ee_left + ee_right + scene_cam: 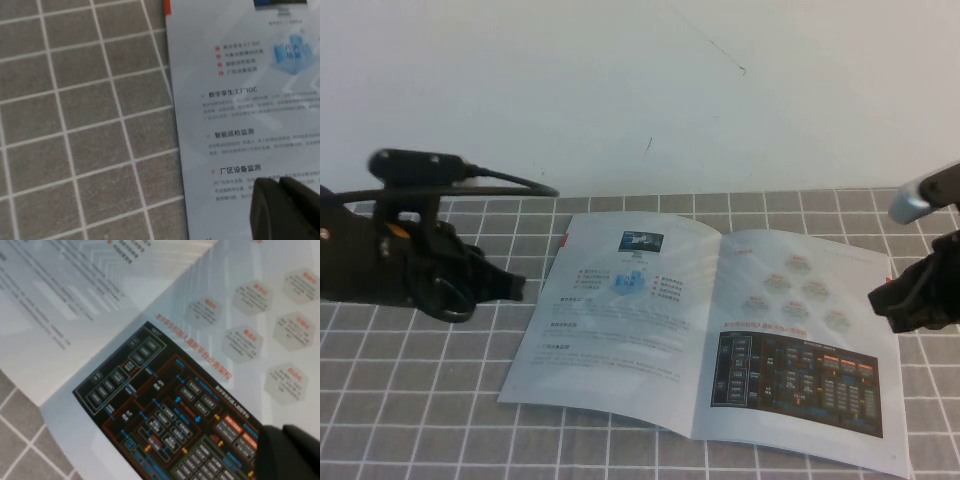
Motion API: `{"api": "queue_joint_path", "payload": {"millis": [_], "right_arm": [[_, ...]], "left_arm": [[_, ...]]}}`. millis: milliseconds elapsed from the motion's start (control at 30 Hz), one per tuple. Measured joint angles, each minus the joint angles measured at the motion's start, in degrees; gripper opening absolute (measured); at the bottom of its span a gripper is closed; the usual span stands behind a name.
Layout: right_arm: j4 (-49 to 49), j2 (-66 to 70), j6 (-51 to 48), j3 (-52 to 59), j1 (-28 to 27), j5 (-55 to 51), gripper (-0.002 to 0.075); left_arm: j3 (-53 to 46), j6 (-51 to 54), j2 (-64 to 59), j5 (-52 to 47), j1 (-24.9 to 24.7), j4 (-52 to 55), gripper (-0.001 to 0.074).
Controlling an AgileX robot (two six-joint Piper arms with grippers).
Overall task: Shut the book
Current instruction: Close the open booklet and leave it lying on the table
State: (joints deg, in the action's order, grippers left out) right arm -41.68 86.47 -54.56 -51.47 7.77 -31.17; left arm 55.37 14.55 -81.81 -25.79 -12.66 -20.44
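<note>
Book [705,340] lying open on checked desk [420,400], pages facing up | left tool [515,287] hovering just beside book's left edge, pinched narrow, gripping nothing | right tool [882,300] hanging at book's right edge, likewise narrow, empty

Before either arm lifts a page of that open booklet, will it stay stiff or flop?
The booklet looks thin, so a lifted page will probably sag rather than stay stiff. Its glossy sheen suggests grips may slip. It seems light, so a push could slide it whole. Left gripper sits beside its left edge, right gripper at its right edge.
</note>
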Motion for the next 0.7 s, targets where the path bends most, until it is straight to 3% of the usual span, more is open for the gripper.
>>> {"api": "queue_joint_path", "payload": {"millis": [333, 533, 700], "right_arm": [[-0.49, 14.26, -0.75, 0.0, 1.56, 5.2, -0.0002], [-0.74, 18.91, -1.05, -0.47, 1.56, 6.35, -0.0002], [-0.74, 20.38, -1.05, -0.58, 1.56, 6.35, -0.0002]], "left_arm": [[0.04, 1.04, -13.95, 5.1, -2.4, -2.5, -0.0004], [0.74, 1.04, -16.34, 12.19, -2.4, -4.04, -0.0004], [5.4, 1.07, -19.44, 10.29, -2.4, -4.28, -0.0004]]}}
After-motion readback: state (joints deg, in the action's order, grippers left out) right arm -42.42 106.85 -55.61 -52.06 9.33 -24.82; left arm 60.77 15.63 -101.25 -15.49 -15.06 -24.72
